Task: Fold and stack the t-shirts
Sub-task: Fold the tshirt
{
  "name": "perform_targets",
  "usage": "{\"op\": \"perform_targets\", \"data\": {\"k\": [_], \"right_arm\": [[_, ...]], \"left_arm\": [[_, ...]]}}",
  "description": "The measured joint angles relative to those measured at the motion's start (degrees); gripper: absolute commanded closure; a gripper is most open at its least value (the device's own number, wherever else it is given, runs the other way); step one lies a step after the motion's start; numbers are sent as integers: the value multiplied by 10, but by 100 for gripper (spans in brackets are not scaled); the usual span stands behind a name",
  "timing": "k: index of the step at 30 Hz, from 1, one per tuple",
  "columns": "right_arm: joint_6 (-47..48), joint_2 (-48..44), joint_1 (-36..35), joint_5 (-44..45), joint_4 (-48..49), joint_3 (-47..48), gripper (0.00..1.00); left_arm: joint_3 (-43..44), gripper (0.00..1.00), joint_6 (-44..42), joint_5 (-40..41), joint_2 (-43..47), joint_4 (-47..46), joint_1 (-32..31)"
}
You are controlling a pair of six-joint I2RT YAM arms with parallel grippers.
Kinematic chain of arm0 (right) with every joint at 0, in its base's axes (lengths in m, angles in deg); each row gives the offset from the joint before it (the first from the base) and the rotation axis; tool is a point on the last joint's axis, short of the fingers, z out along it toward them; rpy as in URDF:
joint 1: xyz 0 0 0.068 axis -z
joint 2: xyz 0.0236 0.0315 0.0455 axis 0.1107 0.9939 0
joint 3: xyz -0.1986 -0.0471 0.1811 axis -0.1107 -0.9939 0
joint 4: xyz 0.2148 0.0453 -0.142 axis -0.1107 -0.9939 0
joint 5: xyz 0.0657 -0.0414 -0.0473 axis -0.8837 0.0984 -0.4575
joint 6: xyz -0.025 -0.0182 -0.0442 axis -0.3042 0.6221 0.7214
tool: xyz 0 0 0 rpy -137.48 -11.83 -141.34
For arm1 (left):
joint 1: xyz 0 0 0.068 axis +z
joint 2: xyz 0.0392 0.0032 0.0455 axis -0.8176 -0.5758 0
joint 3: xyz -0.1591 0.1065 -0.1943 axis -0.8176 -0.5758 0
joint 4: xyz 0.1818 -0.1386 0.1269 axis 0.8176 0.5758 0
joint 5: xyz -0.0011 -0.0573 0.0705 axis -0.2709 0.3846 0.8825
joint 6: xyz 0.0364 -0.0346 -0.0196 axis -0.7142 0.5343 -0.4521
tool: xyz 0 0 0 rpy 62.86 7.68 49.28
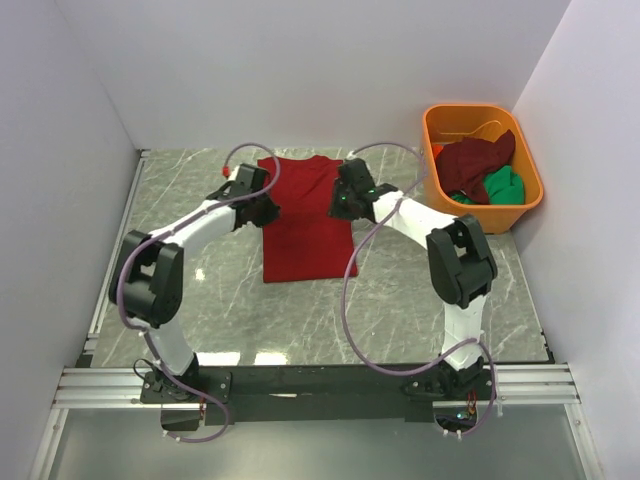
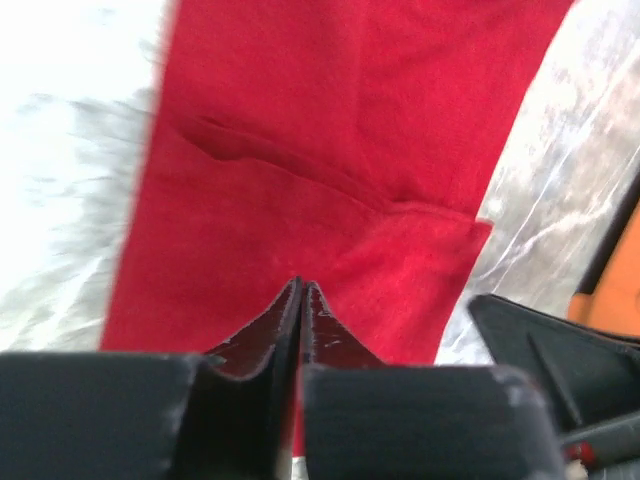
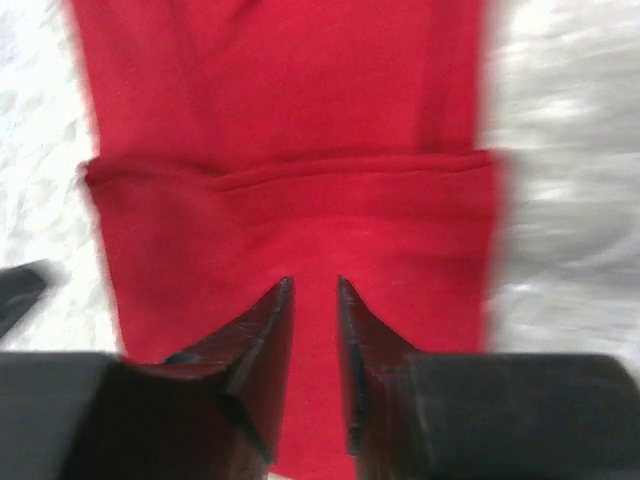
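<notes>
Left end effector point(image 2: 301, 290) looks closed to us, tips meeting, no cloth visibly pinched. Right end effector point(image 3: 313, 285) is slightly open and empty. Both hover over the red t-shirt point(image 1: 305, 215), a broad rectangle mid-frame on the worktop point(image 1: 400, 300). The maroon t-shirt point(image 1: 480, 160) and green t-shirt point(image 1: 503, 185) sit in the orange tub point(image 1: 530, 190), upper right. We flag a risk: pinching one layer could undo the fold.

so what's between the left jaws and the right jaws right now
The bright red t-shirt, lying on the marble table. The top view shows it filling the gap between the two sets of jaws, with nothing else there.
</notes>
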Motion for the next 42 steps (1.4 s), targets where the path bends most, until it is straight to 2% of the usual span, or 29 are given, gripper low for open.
{"op": "perform_targets", "data": {"k": [2, 9, 16, 23, 41, 42], "right_arm": [[1, 12, -17, -16, 1, 13, 73], [1, 82, -31, -67, 26, 70, 76], [-2, 146, -27, -98, 22, 123, 76], [-14, 190, -14, -120, 22, 163, 77], [-36, 192, 48, -204, 54, 138, 78], [-36, 189, 52, -209, 58, 132, 78]], "left_arm": [[9, 99, 0, -14, -20, -6, -12], [57, 99, -6, -52, -114, -24, -12], [98, 99, -7, -80, -169, -38, 1], [116, 99, -8, -96, -203, -39, 29], [120, 99, -30, -114, -209, -48, 50], [122, 96, -35, -114, -209, -48, 50]]}}
